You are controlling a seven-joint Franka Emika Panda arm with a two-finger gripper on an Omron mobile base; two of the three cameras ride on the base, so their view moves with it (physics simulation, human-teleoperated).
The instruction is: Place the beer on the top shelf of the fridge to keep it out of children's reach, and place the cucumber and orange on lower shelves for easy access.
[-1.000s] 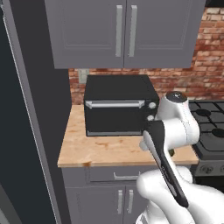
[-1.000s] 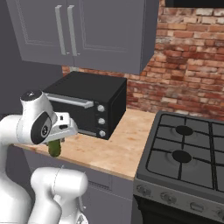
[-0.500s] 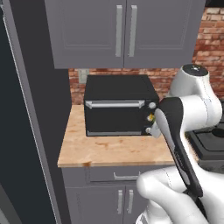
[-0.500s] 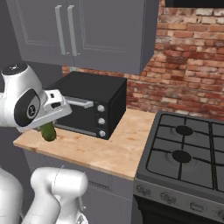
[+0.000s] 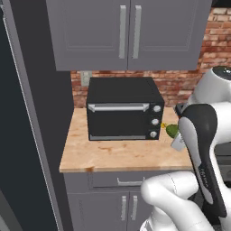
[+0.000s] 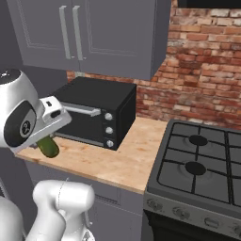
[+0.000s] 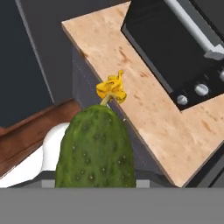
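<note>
Aloft, the tool (image 6: 47, 141) grips the cucumber (image 7: 96, 148) above the wooden counter (image 7: 153, 109).

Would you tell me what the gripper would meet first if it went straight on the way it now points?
Judging by the hand view, the gripper, holding the cucumber, points down past the counter's front edge. It would probably meet the cabinet front or floor first; depth is unclear.
</note>
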